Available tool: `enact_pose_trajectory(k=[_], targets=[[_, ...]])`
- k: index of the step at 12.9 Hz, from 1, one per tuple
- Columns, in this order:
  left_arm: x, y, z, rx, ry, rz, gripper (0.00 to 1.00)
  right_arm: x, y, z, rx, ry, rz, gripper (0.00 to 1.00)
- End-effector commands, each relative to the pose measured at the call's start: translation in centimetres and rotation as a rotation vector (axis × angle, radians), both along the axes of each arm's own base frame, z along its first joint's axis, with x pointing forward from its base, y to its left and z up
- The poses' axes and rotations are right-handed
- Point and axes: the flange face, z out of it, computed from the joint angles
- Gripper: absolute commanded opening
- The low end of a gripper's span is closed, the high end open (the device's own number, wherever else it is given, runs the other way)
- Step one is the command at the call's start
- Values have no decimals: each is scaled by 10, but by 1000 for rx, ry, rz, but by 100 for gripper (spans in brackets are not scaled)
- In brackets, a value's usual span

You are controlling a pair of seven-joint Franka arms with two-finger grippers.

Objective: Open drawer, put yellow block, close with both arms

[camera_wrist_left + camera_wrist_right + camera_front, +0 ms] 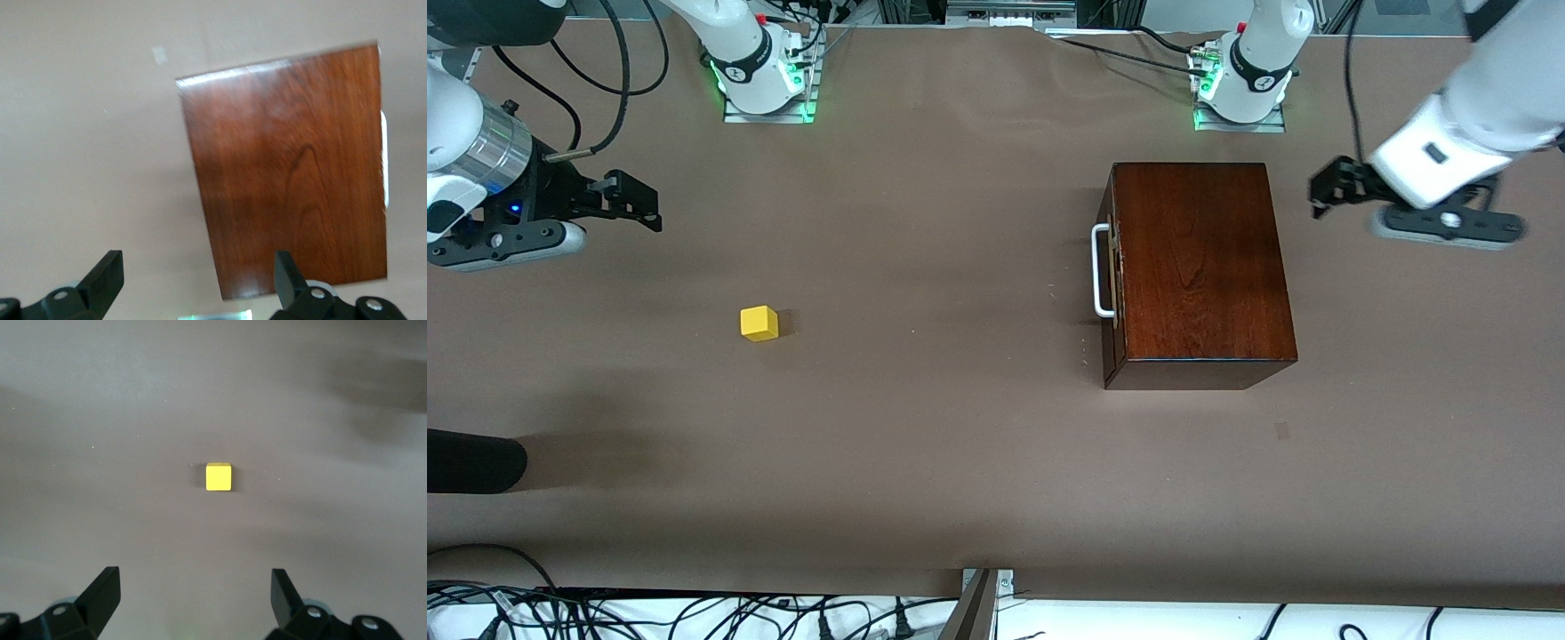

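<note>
Drawer [1107, 271] flush, yellow block [759, 324] cubic

The brown-covered counter [960, 444] carries a glossy dark wooden box [1200, 267] at the frame's centre right, its white handle [1101, 271] sticking out on the left, and a small yellow block [759, 323] at centre left
</note>
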Motion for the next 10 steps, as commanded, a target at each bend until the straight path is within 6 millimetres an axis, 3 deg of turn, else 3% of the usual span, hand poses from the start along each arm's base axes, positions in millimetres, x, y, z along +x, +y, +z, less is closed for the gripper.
enact_pose_trajectory(k=[1, 3, 6, 9, 10], targets=[[5, -61, -30, -36, 78, -84, 100, 2, 0, 6, -10, -6, 8, 100], [9, -106, -53, -46, 53, 11, 100, 2, 0, 6, -10, -6, 8, 100], [-1, -200, -107, -19, 20, 136, 100, 3, 0, 6, -10, -7, 8, 100], [-13, -257, -168, 44, -5, 129, 100, 3, 0, 6, -10, -7, 8, 100], [-12, -267, -184, 36, -8, 168, 100, 3, -1, 6, -10, -7, 6, 100]])
